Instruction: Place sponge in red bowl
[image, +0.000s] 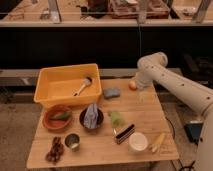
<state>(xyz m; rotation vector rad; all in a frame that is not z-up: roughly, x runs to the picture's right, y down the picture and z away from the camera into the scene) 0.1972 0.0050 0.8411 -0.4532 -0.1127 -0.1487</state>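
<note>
Sponge (111, 93), a flat blue-grey pad, lies on the wooden table (150, 117) slightly above the middle of the frame, just beside the right wall of the yellow bin (47, 85). Its long side runs roughly left to right across the frame.

The gripper (143, 94) hangs at the end of the white arm (165, 75) in the right-centre of the frame, above the table's upper right part. It is empty, and I cannot tell whether it is set wide or narrow. The sponge lies to the gripper's left at about the same height in the frame, near it but not touching. An orange ball (132, 85) sits between them, slightly higher.

The red bowl (50, 122) stands at the lower left of the sponge, below the bin's lower left part, with something green already in it. By my reading, the grasp is not yet made. The coming move is a short reach left to the sponge, then a longer carry down and left past the bin's corner.

By count there is one sponge, one arm with one gripper, and one red bowl. The dark bowl (91, 120) holding a grey cloth makes two bowls in all. There is also one bin with a brush (83, 86) inside it, one white cup (137, 141) and one small metal cup (72, 141).
</note>
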